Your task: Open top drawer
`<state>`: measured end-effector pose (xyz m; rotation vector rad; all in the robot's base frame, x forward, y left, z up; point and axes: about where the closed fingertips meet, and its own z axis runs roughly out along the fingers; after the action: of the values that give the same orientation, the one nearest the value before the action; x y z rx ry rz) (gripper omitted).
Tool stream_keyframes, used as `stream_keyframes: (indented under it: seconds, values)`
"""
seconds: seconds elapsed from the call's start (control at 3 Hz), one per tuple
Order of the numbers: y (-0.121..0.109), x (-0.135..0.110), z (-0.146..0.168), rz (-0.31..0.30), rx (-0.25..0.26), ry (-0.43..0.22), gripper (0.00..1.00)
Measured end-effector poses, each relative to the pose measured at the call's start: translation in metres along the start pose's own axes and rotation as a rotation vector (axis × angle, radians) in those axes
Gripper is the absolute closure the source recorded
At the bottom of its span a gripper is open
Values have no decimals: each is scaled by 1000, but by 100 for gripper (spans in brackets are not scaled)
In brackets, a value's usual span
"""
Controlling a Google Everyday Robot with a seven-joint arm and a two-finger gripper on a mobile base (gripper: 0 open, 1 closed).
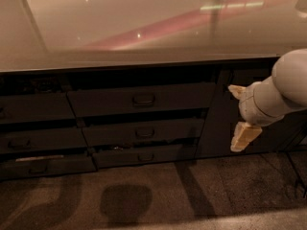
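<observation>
At my far left a stack of narrower drawer fronts (36, 107) sits under the countertop (120, 32), whose overhanging lip shades everything below it. Next comes the top drawer (105, 99), the widest front of the middle stack, at about nine o'clock from my claw, with its small bail handle (143, 98) set dead centre. Its front looks level with its neighbours, so I judge the pull not yet begun. At six o'clock from that handle lie the two shallower drawers (144, 132), whose similar handles I must not mistake for mine. Further right stands the tall cabinet door (216, 119), and just in front of it hangs my claw (233, 119). It is released and grasps nothing. Its cream fingers (244, 135) are spread one above the other, which I take as the right set to straddle a level bail. Nothing stands between claw and handle, though they are well apart. The countertop lip at twelve o'clock is the edge to stay under, and the bare floor (144, 200) at six o'clock leaves room for the drawer to slide out.
</observation>
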<state>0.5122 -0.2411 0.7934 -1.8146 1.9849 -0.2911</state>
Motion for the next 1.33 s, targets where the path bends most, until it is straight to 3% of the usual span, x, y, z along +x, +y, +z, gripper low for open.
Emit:
stream_keyframes:
  seconds: [0.33,0.67,1.0,1.33]
  values:
    - [0,-1,-1,-76,2,1,0]
    - [0,-1,-1,-76,1,1,0]
    - [-5,19,30,-8,-62,33,0]
    - [-12,57,82,102,-170,84,0]
